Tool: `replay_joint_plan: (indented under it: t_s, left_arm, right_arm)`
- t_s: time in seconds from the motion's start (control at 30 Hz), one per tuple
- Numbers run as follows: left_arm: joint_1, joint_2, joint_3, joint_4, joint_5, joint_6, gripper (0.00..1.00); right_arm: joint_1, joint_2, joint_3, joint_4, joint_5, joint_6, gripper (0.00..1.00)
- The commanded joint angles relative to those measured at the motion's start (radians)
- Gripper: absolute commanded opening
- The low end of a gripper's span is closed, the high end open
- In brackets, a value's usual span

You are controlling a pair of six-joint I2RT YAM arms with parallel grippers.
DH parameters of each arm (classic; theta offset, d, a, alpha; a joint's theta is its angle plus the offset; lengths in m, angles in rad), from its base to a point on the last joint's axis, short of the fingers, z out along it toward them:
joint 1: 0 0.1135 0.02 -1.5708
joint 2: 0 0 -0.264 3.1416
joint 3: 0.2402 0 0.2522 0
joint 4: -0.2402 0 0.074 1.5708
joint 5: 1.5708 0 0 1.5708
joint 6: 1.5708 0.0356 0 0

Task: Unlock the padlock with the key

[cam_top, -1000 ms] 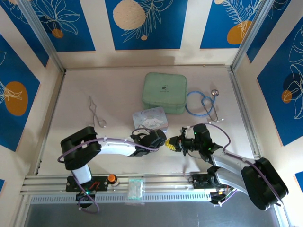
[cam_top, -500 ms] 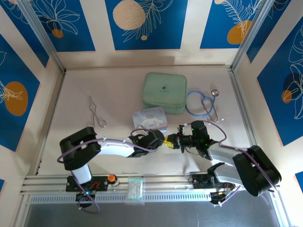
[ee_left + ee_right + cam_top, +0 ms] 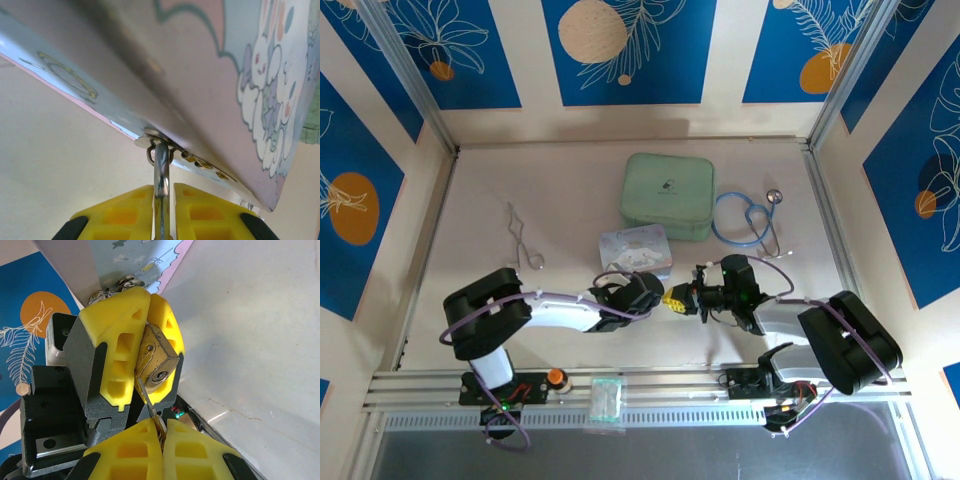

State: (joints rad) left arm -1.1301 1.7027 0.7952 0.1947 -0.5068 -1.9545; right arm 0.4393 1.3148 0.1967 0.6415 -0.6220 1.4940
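Left gripper is squeezed onto the padlock, which is hooked on the hasp of the tin, keyhole facing right. Key, pinched in the closed right gripper, points at it, tip maybe just touching, hard to tell.

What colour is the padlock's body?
The padlock is brass-gold, seen best in the right wrist view.

The item count was one padlock, one key, one cartoon tin, one green case, one stethoscope and one pair of forceps.
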Motion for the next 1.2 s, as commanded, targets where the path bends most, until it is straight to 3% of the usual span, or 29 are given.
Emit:
replay_joint_plan:
  t_s: [0.0, 0.73, 1.17]
  left_arm:
    - [0.018, -0.041, -0.011, 0.033, -0.046, 0.007, 0.00]
    - [0.024, -0.030, -0.024, 0.129, -0.048, 0.051, 0.00]
    - [0.036, -0.021, -0.021, 0.130, -0.045, 0.079, 0.00]
  right_arm:
    - [-0.012, -0.005, -0.019, 0.017, -0.027, 0.002, 0.00]
    - [0.010, 0.094, -0.009, 0.119, -0.033, 0.014, 0.00]
    - [0.004, 0.045, -0.030, 0.061, -0.016, -0.005, 0.00]
